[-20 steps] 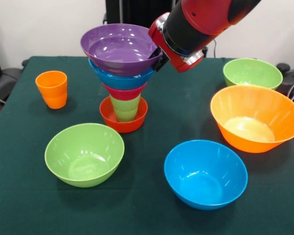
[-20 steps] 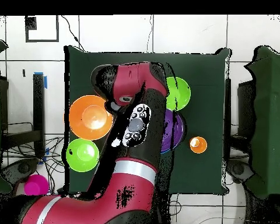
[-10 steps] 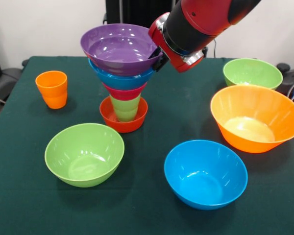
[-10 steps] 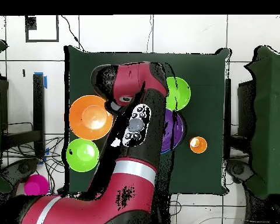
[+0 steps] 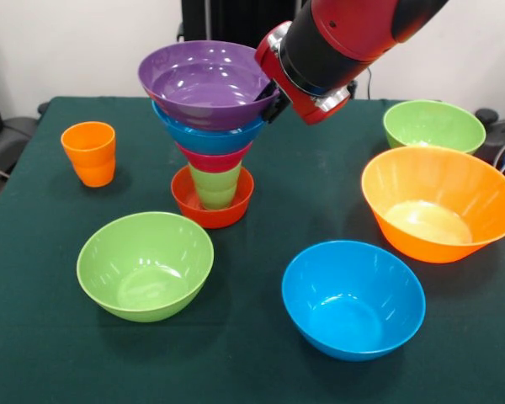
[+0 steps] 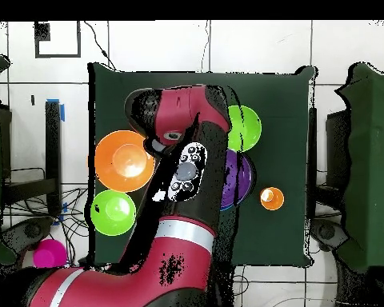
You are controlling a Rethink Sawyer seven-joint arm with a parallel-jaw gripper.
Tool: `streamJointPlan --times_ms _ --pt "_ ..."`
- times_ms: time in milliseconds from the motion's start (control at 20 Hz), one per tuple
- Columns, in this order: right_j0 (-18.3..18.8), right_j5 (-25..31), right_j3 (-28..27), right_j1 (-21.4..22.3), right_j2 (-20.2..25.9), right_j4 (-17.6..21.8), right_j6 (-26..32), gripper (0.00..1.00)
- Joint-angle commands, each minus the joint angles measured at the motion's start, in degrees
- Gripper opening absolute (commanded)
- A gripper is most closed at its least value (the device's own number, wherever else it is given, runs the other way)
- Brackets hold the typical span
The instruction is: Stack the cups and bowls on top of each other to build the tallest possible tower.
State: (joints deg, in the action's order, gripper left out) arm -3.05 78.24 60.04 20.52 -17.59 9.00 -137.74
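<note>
The tower stands at the table's middle left in the front view. A small red-orange bowl [image 5: 211, 204] is at its foot. Above it come the light green cup [image 5: 215, 184], a pink bowl [image 5: 213, 157], a blue bowl [image 5: 207, 137] and a purple bowl [image 5: 206, 82] on top. My gripper [image 5: 272, 99] is at the purple bowl's right rim, plainly visible. The orange cup [image 5: 89, 153] stands alone at the left. In the overhead view the arm covers most of the tower; only part of the purple bowl [image 6: 242, 177] shows.
Loose on the green table [image 5: 261, 370]: a lime green bowl [image 5: 145, 265] front left, a blue bowl [image 5: 353, 299] front right, the very large orange bowl [image 5: 440, 202] right, another green bowl [image 5: 433, 126] behind it. A pink object [image 6: 50, 253] lies off the table.
</note>
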Motion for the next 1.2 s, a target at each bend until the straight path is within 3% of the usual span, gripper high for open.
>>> streamJointPlan --times_ms 50,500,1200 --pt "-0.26 0.1 3.73 -0.41 5.02 0.39 1.07 0.0" --pt "0.22 -0.5 3.61 -0.52 5.29 0.4 1.7 0.0" --pt "1.19 -5.88 4.67 -1.09 6.24 0.13 1.57 0.0"
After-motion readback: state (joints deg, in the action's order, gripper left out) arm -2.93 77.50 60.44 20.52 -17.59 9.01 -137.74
